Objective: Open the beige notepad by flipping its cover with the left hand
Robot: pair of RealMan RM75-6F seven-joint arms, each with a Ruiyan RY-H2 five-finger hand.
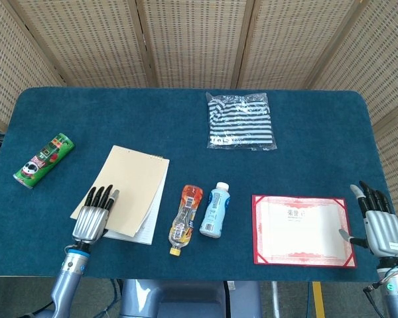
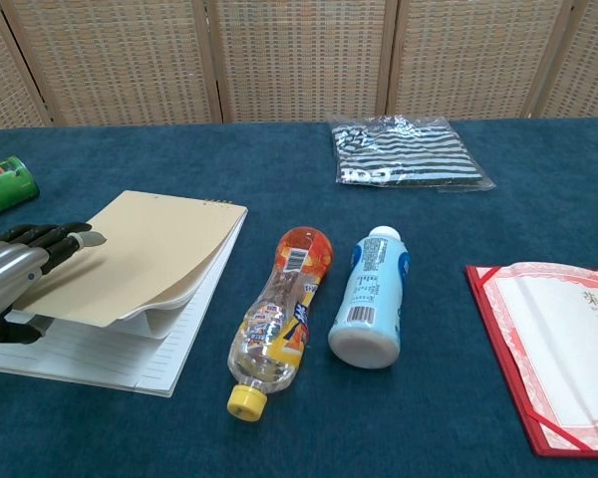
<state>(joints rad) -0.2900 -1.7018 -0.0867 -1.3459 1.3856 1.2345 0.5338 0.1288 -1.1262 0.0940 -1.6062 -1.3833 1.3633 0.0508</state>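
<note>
the beige notepad [image 1: 128,192] is seen lying on the blue table [image 1: 186,126], left of centre and toward the near edge, its spiral binding at the far end. its cover [image 2: 140,257] is partly lifted at the near left corner, curved upward, and lined white pages [image 2: 100,354] are exposed beneath it in the chest view. the cover is gripped by the left hand [image 1: 93,215] at that near left corner: the fingers [image 2: 55,239] are laid flat on top of it, and the thumb is seen just under its edge (contact under the sheet is partly hidden). the cover is raised only a little; the far part is seen flat against the pad.

the right hand [image 1: 378,222] is seen at the near right edge of the table, fingers spread apart and nothing held, just beside the red certificate folder [image 1: 304,230], which lies open and flat.

between notepad and folder, two bottles are laid on their sides: an orange-labelled clear bottle [image 1: 186,218] with its yellow cap toward the near edge, and a white bottle [image 1: 214,209] with a light blue label just to its right, the two near but apart. a green snack can [image 1: 44,160] lies tilted at the far left. a striped garment in a clear bag [image 1: 241,120] is placed at the far side. woven screens [image 1: 186,40] are noted behind the table.
</note>
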